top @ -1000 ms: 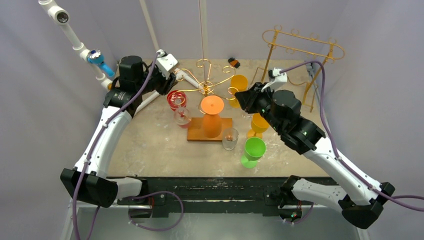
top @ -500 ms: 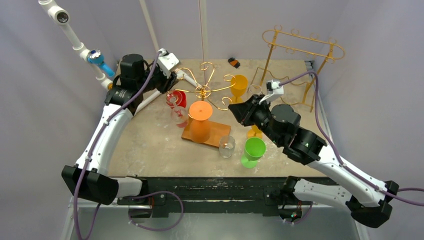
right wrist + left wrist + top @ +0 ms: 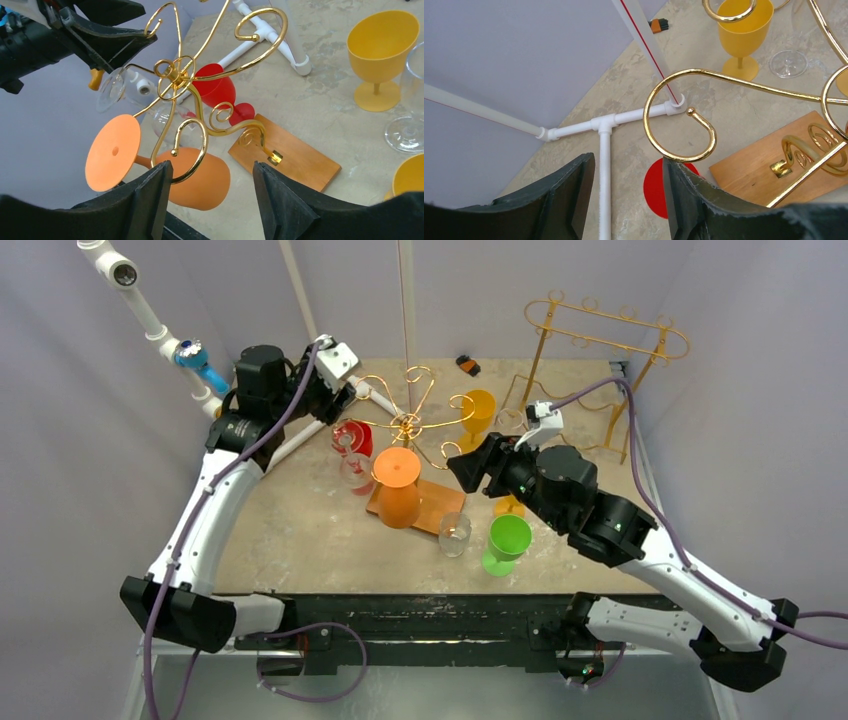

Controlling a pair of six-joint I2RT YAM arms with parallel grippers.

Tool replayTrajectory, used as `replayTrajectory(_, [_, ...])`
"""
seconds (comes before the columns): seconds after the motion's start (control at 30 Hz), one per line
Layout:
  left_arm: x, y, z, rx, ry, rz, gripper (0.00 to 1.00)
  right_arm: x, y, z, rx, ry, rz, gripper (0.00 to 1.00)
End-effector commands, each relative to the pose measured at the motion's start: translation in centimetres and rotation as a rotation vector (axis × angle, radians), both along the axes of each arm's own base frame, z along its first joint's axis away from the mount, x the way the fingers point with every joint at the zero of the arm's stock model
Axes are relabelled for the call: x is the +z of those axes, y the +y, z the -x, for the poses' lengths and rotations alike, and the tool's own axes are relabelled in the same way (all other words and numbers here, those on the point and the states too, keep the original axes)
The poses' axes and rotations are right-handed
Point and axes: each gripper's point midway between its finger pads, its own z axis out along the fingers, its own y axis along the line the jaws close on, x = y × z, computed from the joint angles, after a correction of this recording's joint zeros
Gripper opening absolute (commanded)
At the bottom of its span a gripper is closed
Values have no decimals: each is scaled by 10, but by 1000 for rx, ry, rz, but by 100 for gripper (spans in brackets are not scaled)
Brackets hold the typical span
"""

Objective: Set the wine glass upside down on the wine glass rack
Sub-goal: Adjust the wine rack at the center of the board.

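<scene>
The gold scroll wine glass rack (image 3: 408, 423) stands on a wooden base (image 3: 443, 504). An orange wine glass (image 3: 397, 485) hangs upside down at its near-left side, foot up. The right wrist view has that orange glass (image 3: 200, 177) just past my right gripper (image 3: 212, 172), which is open and empty, with a gold loop (image 3: 192, 150) by its left finger. My left gripper (image 3: 629, 172) is open and empty too, and a gold rack loop (image 3: 679, 130) sits at the tip of its right finger. From above, the left gripper (image 3: 345, 395) is at the rack's far-left arm and the right gripper (image 3: 465, 468) at its right side.
A red glass (image 3: 352, 437) stands left of the rack, and a clear glass (image 3: 356, 470) hangs upside down from the left side of the rack. A yellow glass (image 3: 478, 410) stands behind it. In front are a green glass (image 3: 508, 540) and a small clear glass (image 3: 455, 533). A second gold rack (image 3: 605, 335) stands at the back right, and white pipes (image 3: 604, 150) lie at the left.
The rack, its base and the orange glass have swung and slid to the left. My right gripper has opened and moved toward the front, and my left gripper has opened wider.
</scene>
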Motion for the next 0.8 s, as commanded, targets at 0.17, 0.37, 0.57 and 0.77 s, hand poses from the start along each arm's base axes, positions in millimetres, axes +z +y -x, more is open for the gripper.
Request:
replayTrajectory(0.17, [47,5,13,29,-131,4,59,-6,-30,12,-35,34,141,73])
replayTrajectory(0.37, [40,3,14,15,-116,2,59,10,-26,9,-27,11,138,75])
replayTrajectory(0.57, [40,2,12,13,-110,7,58,30,-24,5,-26,-22,135,75])
replayTrajectory(0.77, [47,9,15,44,-110,-3,58,29,-33,17,4,-23,150,67])
